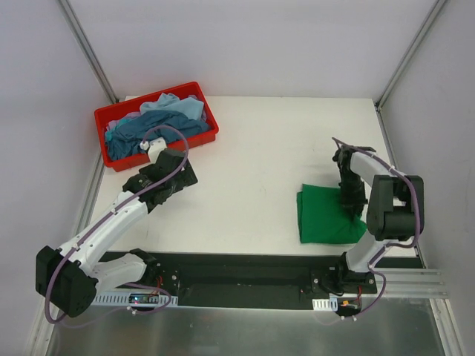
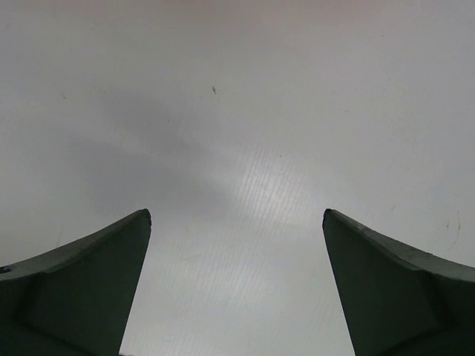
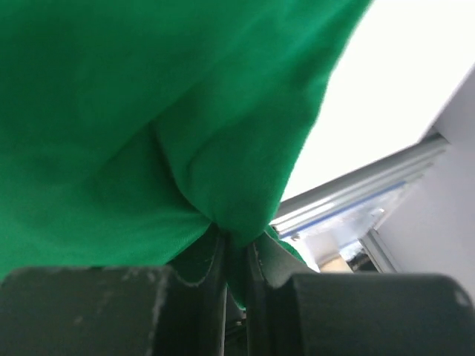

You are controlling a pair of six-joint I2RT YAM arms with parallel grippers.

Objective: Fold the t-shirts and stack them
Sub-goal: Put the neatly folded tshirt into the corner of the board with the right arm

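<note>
Bin point(image 1: 141, 99) of blue t-shirts point(image 1: 159, 122), green t-shirt point(image 1: 323, 215) outside

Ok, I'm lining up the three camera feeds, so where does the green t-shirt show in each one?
Top external: the green t-shirt lies folded on the table, lower right, its edge at the right end effector.
Left wrist: not in it; only table past the open left end effector.
Right wrist: fills the upper left, a fold pinched by that end effector.
Shared landmark: the right end effector gripping green cloth.

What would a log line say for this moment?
left gripper: open, empty | right gripper: shut on green shirt | blue shirts: in bin
</note>
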